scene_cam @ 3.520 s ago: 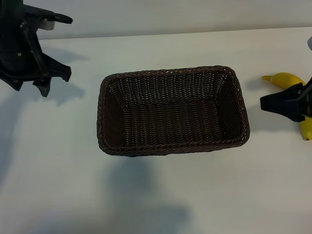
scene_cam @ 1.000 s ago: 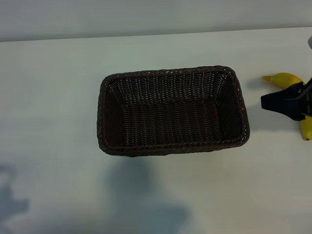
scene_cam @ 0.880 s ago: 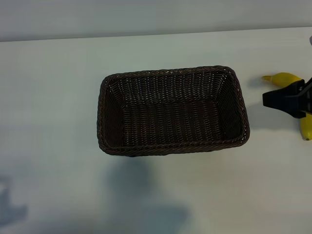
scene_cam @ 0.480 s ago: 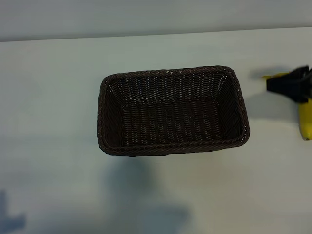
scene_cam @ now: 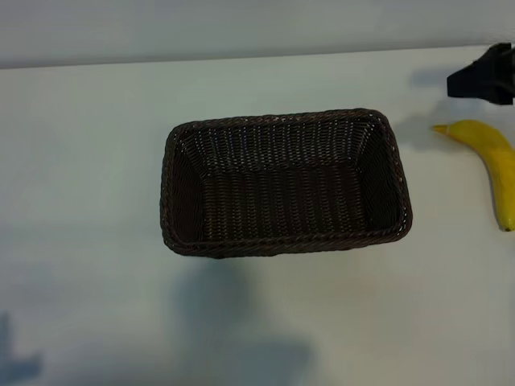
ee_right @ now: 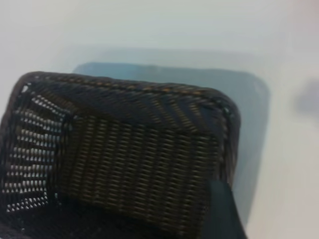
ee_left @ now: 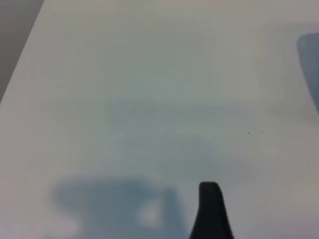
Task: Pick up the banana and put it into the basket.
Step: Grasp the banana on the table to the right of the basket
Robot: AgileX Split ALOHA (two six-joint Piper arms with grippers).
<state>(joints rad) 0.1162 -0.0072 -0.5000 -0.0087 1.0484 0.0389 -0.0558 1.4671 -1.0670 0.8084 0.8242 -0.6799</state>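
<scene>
— Lying flat on the white desk [scene_cam: 96,161], the banana [scene_cam: 492,165] sits at the right edge of the exterior view, pointed stem end turned toward the basket, nothing touching it.

— And the basket?

— The dark brown wicker basket [scene_cam: 286,181] stands in the middle of the desk, well apart from the banana, with bare desk between them. Nothing lies inside it; only the woven floor and sloping sides show.

— Where is the right gripper?

— The right gripper [scene_cam: 484,76] shows as a black shape at the upper right corner of the exterior view, beyond the banana's stem end and apart from it. Its wrist camera looks down onto the basket [ee_right: 119,159], with one dark fingertip [ee_right: 224,211] in front of the rim. Its jaws stand apart with nothing between them.

— And the left one?

— Out of the exterior view. Its wrist camera shows only bare desk [ee_left: 149,74], a soft shadow and one dark fingertip [ee_left: 210,211]. Its jaws are spread wide, holding nothing.
</scene>
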